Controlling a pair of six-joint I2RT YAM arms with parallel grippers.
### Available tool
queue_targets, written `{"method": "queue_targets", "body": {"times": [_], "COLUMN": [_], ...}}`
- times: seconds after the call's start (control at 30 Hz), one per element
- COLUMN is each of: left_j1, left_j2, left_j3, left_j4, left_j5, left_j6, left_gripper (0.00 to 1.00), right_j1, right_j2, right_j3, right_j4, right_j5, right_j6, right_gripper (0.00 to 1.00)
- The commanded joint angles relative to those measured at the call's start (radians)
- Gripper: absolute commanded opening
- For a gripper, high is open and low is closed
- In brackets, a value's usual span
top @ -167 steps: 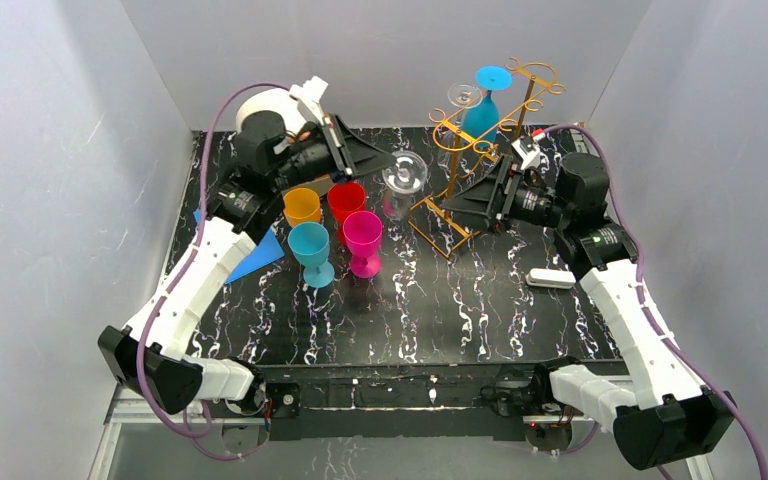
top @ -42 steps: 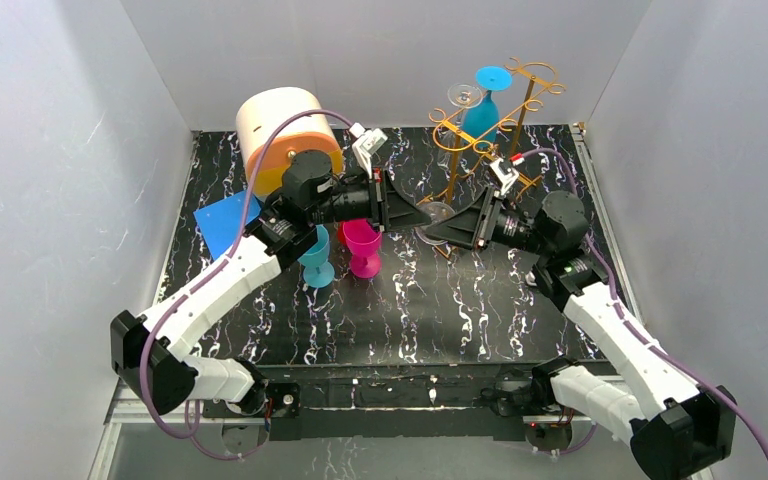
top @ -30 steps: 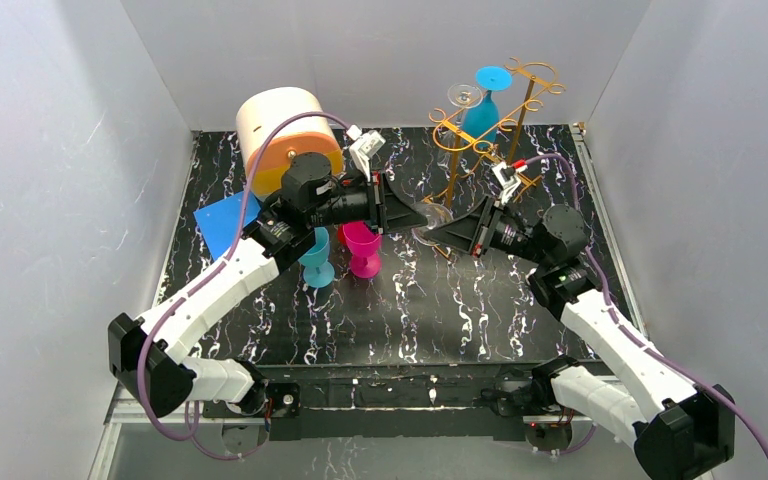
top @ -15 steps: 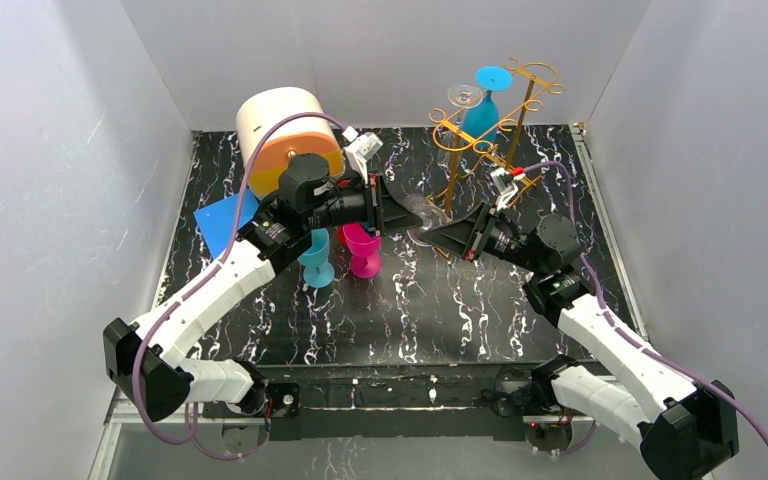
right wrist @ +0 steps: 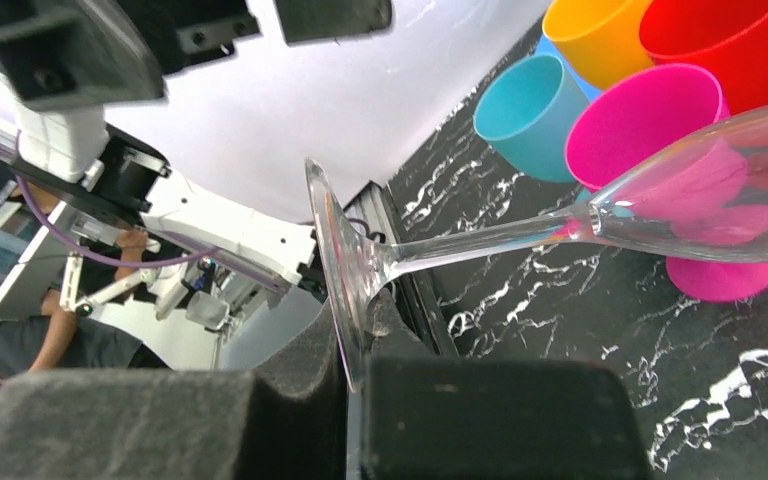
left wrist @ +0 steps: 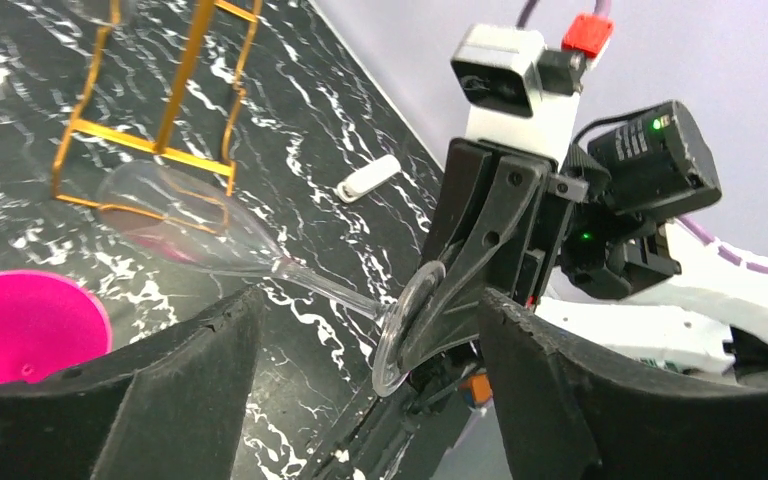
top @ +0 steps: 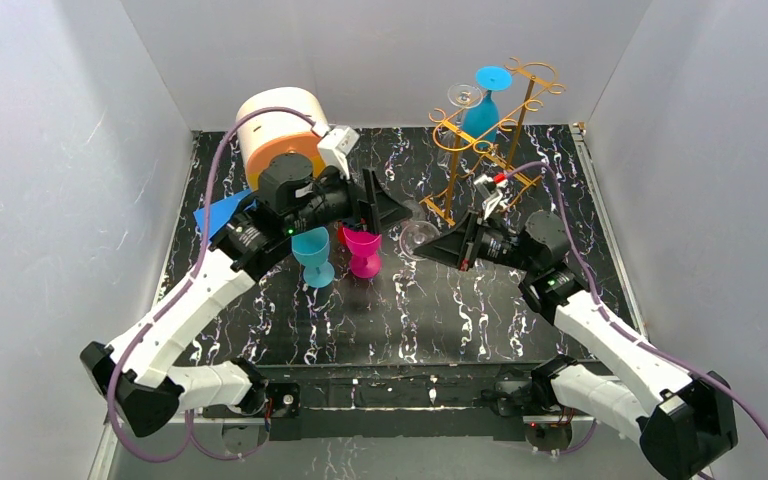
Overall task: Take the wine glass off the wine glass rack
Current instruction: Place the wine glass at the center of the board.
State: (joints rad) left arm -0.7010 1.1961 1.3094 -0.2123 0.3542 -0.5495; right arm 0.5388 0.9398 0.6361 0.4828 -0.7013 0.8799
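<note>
Right gripper (top: pixel 438 247) is clamped on the round foot of the clear wine glass (top: pixel 417 237). The glass is held on its side, off the wine glass rack (top: pixel 485 135), just in front of the rack's wire base. Left gripper (top: pixel 392 210) stands with jaws spread wide to the left of that base, its fingers apart from the glass bowl that points away from it. A blue glass (top: pixel 485 100) hangs upside down on the rack's top rails.

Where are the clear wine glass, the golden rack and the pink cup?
clear wine glass (left wrist: pixel 180 215): left wrist view, on its bowl.
golden rack (left wrist: pixel 150 142): left wrist view, on its base bar.
pink cup (top: pixel 364 243): top view, on its bowl.
</note>
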Motion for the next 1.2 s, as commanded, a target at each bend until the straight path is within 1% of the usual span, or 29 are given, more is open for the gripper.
{"method": "queue_targets", "body": {"times": [0.0,0.03,0.1,0.23,0.3,0.43,0.47,0.53,0.77,0.97,1.03,1.17], "left_j1": [0.003,0.004,0.01,0.048,0.096,0.232,0.251,0.274,0.334,0.363,0.375,0.397], "left_j2": [-0.045,-0.041,-0.03,-0.017,-0.011,0.03,0.045,0.07,0.107,0.135,0.14,0.179], "left_j3": [0.062,0.075,0.093,0.114,0.121,0.148,0.162,0.181,0.168,0.166,0.174,0.224], "left_j4": [-0.104,-0.124,-0.146,-0.169,-0.166,-0.155,-0.158,-0.159,-0.127,-0.16,-0.178,-0.243], "left_j5": [-0.156,-0.172,-0.181,-0.173,-0.12,0.063,0.098,0.149,0.226,0.246,0.249,0.272], "left_j6": [0.045,0.046,0.051,0.041,0.025,-0.054,-0.068,-0.082,-0.145,-0.116,-0.098,-0.039], "left_gripper": [0.86,0.9,0.95,0.98,0.98,0.98,0.98,0.98,0.98,0.98,0.98,0.98], "right_j1": [0.006,0.009,0.01,0.015,0.02,0.033,0.04,0.055,0.125,0.179,0.183,0.199], "right_j2": [-0.014,-0.022,-0.043,-0.073,-0.085,-0.116,-0.121,-0.127,-0.142,-0.168,-0.176,-0.164], "right_j3": [0.06,0.056,0.048,0.043,0.043,0.031,0.029,0.025,0.004,-0.024,-0.038,-0.035], "right_j4": [-0.041,-0.046,-0.059,-0.111,-0.142,-0.185,-0.199,-0.218,-0.288,-0.407,-0.412,-0.479], "right_j5": [-0.044,-0.044,-0.039,-0.034,-0.036,-0.039,-0.039,-0.049,-0.116,-0.143,-0.117,-0.09], "right_j6": [-0.122,-0.144,-0.19,-0.291,-0.34,-0.453,-0.496,-0.603,-1.012,-1.434,-1.498,-1.643], "right_gripper": [0.01,0.01,0.01,0.01,0.01,0.01,0.01,0.01,0.01,0.01,0.01,0.01]}}
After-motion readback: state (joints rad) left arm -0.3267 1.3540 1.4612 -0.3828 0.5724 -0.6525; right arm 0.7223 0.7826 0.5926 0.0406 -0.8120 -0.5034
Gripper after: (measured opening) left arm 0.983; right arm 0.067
